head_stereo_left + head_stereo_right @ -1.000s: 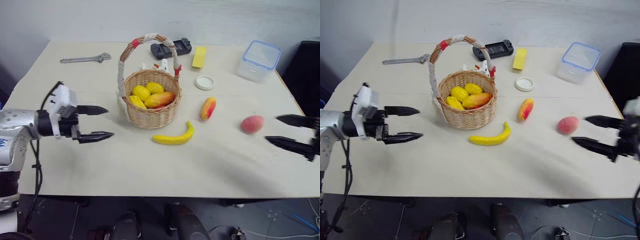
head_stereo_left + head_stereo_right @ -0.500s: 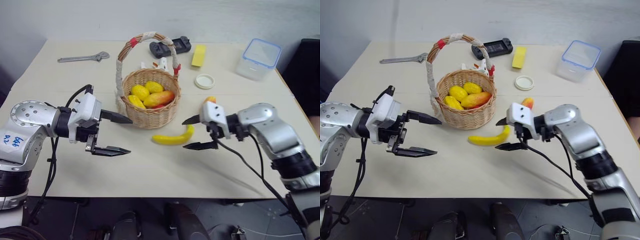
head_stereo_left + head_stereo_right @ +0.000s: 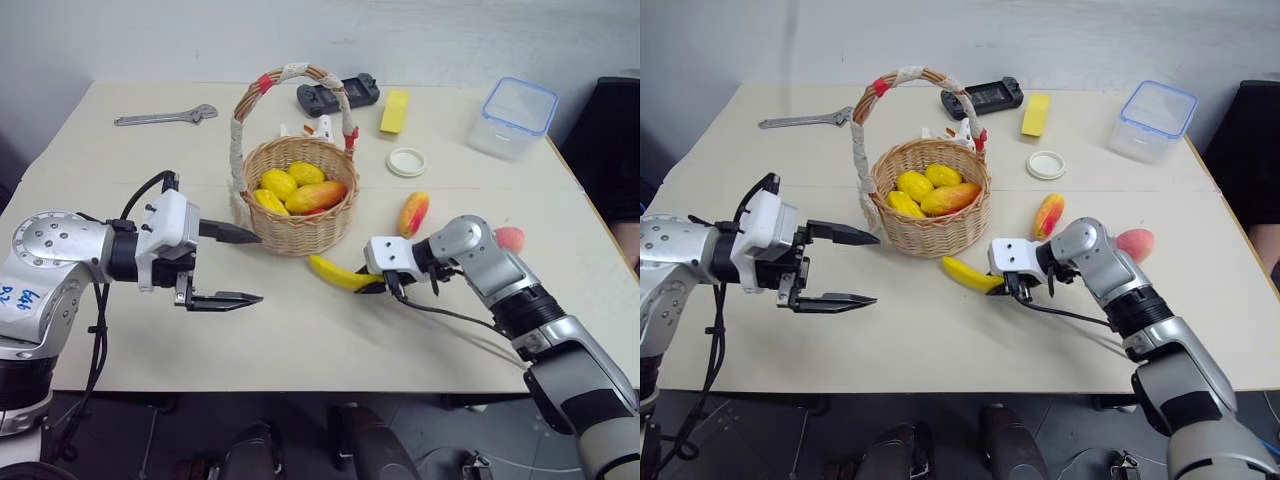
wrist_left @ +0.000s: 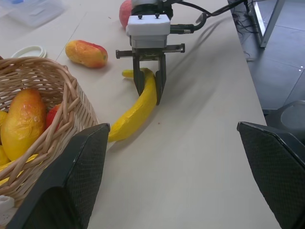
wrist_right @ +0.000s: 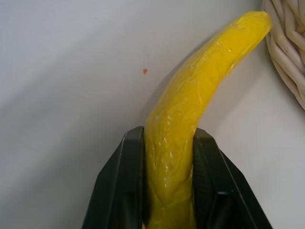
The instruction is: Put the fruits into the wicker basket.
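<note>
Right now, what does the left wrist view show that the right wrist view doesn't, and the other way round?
Left wrist view: the mango and peach on the table, the fruit already in the basket, and the right gripper seen from the front. Right wrist view: a small red speck on the table beside the banana. Both: the right gripper shut on the banana, and the wicker basket.

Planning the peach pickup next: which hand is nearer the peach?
Right. The right hand is shut on the banana, with the peach just behind its arm; the left hand hangs open beyond the wicker basket.
</note>
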Controlling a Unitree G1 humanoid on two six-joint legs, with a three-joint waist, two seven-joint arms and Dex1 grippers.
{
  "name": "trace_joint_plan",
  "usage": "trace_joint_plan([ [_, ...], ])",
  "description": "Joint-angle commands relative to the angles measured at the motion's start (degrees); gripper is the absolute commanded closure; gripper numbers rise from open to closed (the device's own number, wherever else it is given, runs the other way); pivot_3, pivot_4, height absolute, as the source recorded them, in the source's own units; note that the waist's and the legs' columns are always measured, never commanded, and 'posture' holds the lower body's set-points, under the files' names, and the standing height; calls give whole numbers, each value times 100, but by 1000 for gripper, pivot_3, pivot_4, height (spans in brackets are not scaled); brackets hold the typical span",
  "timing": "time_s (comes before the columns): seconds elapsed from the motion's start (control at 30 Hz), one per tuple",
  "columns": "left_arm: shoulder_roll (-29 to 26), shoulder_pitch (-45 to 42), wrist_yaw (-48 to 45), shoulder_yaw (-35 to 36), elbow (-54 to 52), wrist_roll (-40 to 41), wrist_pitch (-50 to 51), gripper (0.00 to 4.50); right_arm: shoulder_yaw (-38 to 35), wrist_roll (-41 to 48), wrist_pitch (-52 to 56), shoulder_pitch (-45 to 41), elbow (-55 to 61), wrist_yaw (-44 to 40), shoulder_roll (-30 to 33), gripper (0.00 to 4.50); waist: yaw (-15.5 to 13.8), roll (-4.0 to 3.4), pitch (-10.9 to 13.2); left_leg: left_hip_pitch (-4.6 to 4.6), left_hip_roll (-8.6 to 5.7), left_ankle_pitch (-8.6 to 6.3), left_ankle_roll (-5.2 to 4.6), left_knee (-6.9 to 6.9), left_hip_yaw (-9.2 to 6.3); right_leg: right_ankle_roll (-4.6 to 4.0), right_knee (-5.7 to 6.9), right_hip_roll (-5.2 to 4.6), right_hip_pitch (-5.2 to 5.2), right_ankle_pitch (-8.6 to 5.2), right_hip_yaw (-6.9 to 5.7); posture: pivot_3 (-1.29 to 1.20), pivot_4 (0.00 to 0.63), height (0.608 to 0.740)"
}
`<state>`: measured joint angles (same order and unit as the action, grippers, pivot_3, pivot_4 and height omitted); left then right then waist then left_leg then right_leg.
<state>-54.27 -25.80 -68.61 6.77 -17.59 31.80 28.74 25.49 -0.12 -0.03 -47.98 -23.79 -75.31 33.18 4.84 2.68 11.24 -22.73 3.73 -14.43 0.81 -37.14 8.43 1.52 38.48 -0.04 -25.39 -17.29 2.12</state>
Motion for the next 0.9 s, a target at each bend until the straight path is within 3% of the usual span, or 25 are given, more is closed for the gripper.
trace_joint_plan([
  [0.03,-46,8,147,276,-91,111,40,0,-447,540,513,310,878,-254,181,3716,-6,0,0,0,0,0,1,1,-1,-1,0,0,0,-1,-1,0,150,740],
  [0.23,-84,147,414,884,86,416,391,0,-1479,2245,2631,592,2727,-439,573,3716,7,-1,1,-2,2,-2,1,0,-1,-1,3,-1,-3,-3,0,0,150,740],
  [0.37,-50,58,532,1062,266,518,491,0,-1582,2312,2941,-89,2585,-313,495,3716,9,-1,1,9,2,-6,-6,6,-2,-5,14,-1,-3,-3,-2,0,150,740],
  [0.67,124,-223,725,776,282,442,388,0,-645,396,1088,-2246,-491,642,-720,3716,29,0,0,8,3,-12,-6,14,0,-32,21,0,-11,-18,-7,0,150,740],
  [0.9,100,-42,805,884,37,505,397,0,-322,-561,-377,-3155,-2632,1211,-1427,3716,58,0,1,-19,4,-7,11,8,0,-31,6,-1,-24,-22,-7,0,150,740],
])
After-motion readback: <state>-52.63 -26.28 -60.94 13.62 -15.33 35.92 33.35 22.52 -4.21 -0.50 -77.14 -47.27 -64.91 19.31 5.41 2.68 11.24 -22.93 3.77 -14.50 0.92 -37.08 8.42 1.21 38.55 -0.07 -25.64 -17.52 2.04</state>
